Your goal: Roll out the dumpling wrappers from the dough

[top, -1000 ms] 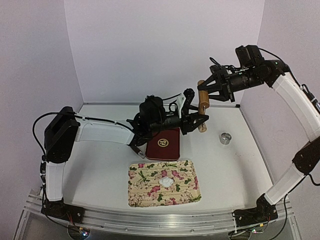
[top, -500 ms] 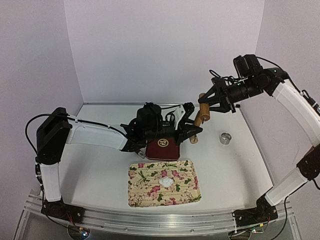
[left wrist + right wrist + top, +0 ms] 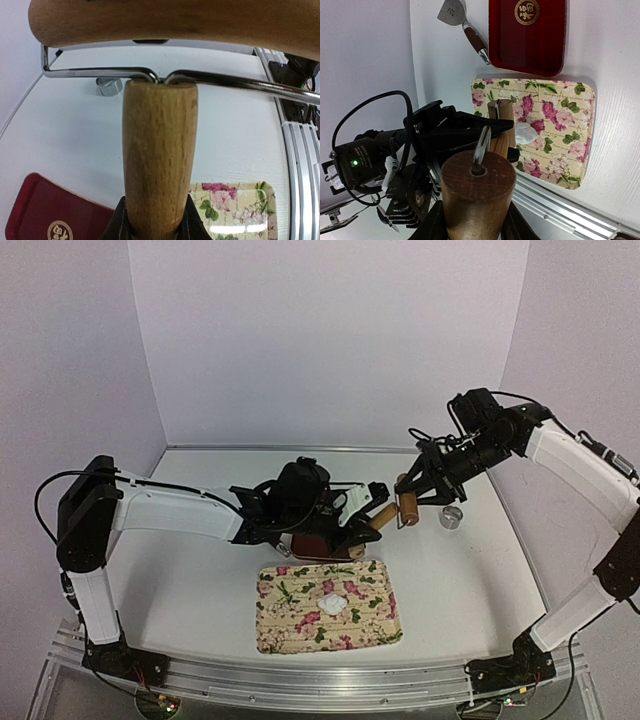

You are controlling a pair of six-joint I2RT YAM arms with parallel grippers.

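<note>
- Both arms have come down. The rolling pin (image 3: 388, 513) was high in the air a moment ago. Now it still hangs well above the table (image 3: 190, 590), near the far side of the flowered tray (image 3: 264, 585).
- The left gripper (image 3: 365, 523) is closed tight on the thin wooden handle.
- The right gripper (image 3: 410, 502) has a finger on each side of the fat roller end. I think two grippers hold it so it does not swing on the way down.
- The pin is light brown wood with tiny dark specks. A bent shiny wire joins the handle to the round roller.
- The dough (image 3: 335, 603) is a small white crumpled lump in the middle of the flowered tray. Nothing touches it. I see no flat round wrapper yet, so the rolling has not begun.
- The flowered tray is shiny with pink roses. Its raised rim likely keeps the dough from sliding off.
- The red tray (image 3: 527, 50) is smooth, with a gold round mark.
- A metal ring (image 3: 452, 516) sits on the table to the right.
- A scraper (image 3: 452, 12) with a metal blade lies beside the red tray.
</note>
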